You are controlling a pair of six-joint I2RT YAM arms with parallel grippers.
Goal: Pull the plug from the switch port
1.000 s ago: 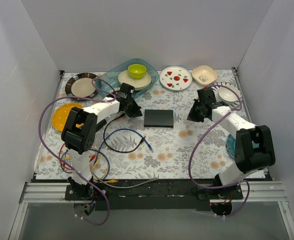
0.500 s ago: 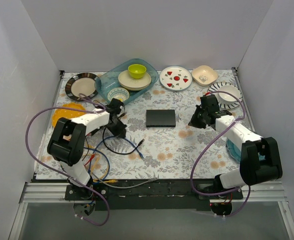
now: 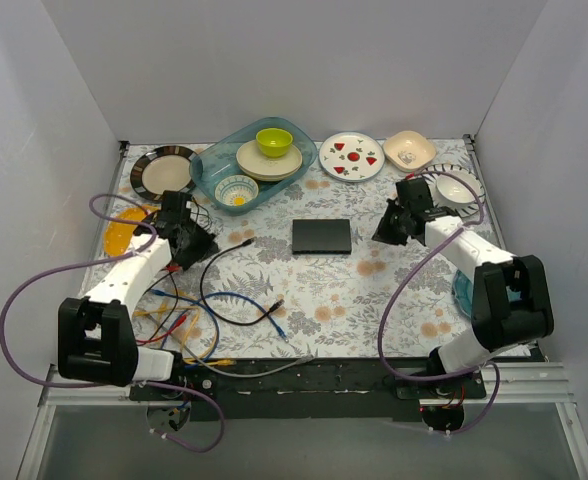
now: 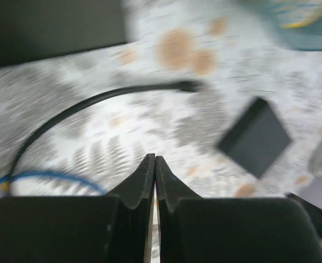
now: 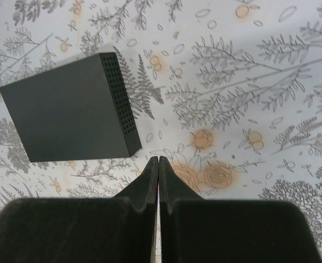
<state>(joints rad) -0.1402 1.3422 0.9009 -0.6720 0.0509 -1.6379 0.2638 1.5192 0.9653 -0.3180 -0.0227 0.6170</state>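
The switch (image 3: 322, 236), a flat matte black box, lies on the flowered cloth at mid-table with no cable in it that I can see. It also shows in the right wrist view (image 5: 68, 109) and, blurred, in the left wrist view (image 4: 255, 137). A black cable's plug (image 3: 246, 242) lies loose on the cloth left of the switch, and its end shows in the left wrist view (image 4: 189, 86). My left gripper (image 3: 204, 245) is shut and empty, well left of the switch. My right gripper (image 3: 380, 237) is shut and empty, just right of the switch (image 5: 158, 160).
A blue cable (image 3: 244, 300) and a tangle of wires (image 3: 174, 320) lie at front left. A teal tray of bowls (image 3: 214, 160), a striped plate (image 3: 164, 170), a strawberry plate (image 3: 351, 156), a beige bowl (image 3: 409, 150) and a white bowl (image 3: 456, 186) line the back.
My left arm has swung left and away from the switch, and the black and blue cables shifted a little. The switch shifted slightly right. My right gripper stayed beside the switch.
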